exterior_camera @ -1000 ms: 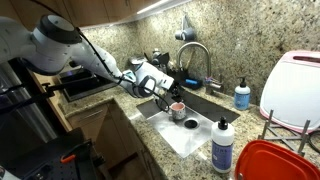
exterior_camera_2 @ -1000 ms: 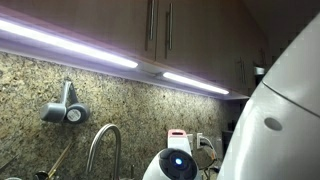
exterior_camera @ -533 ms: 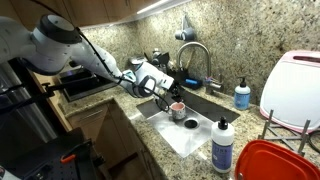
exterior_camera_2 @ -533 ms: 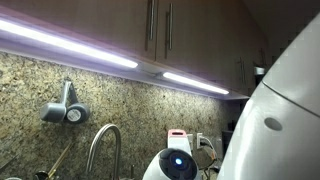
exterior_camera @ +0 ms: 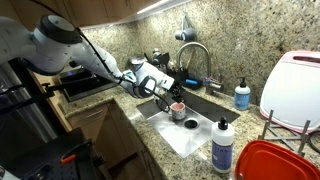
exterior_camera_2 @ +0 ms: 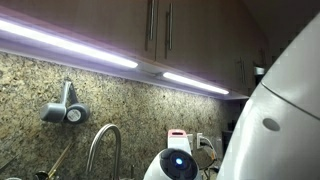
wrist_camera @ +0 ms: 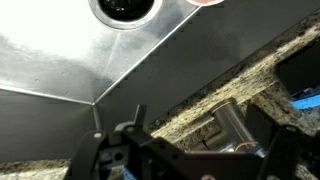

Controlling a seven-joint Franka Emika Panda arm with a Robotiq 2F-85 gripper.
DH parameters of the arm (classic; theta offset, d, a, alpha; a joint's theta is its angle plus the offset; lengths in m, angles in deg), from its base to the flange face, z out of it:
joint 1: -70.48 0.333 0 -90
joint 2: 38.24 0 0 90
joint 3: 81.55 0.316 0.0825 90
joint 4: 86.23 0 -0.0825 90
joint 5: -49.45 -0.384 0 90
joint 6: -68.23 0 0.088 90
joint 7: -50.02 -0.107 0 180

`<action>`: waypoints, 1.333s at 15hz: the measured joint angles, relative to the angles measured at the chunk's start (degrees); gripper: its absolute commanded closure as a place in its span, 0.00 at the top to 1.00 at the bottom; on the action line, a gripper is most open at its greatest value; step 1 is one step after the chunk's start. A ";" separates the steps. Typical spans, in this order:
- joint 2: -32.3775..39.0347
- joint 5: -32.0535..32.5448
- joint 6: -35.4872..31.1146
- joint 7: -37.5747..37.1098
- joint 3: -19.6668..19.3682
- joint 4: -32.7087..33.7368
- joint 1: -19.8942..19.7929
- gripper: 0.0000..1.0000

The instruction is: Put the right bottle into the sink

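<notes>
The right bottle (exterior_camera: 222,145), tall and white with a black cap and bluish label, stands upright on the granite counter at the sink's near corner. The sink (exterior_camera: 196,137) is a steel basin under a curved chrome faucet (exterior_camera: 196,55). My gripper (exterior_camera: 166,91) hangs over the sink's far-left side, well away from the bottle, open and empty. In the wrist view the gripper (wrist_camera: 203,142) shows its dark fingers (wrist_camera: 136,122) spread wide over the sink wall (wrist_camera: 90,55) and the granite rim. The bottle is out of the wrist view.
A smaller blue pump bottle (exterior_camera: 242,95) stands behind the sink. A pinkish item (exterior_camera: 177,108) and the drain (exterior_camera: 190,122) lie in the basin. A red container (exterior_camera: 268,162) and a white board (exterior_camera: 295,88) sit by a rack near the white bottle. A chrome cylinder (wrist_camera: 232,120) stands on the granite.
</notes>
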 measured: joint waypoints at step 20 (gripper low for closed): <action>5.48 -6.33 -9.32 -0.03 5.29 -15.46 -4.08 1.00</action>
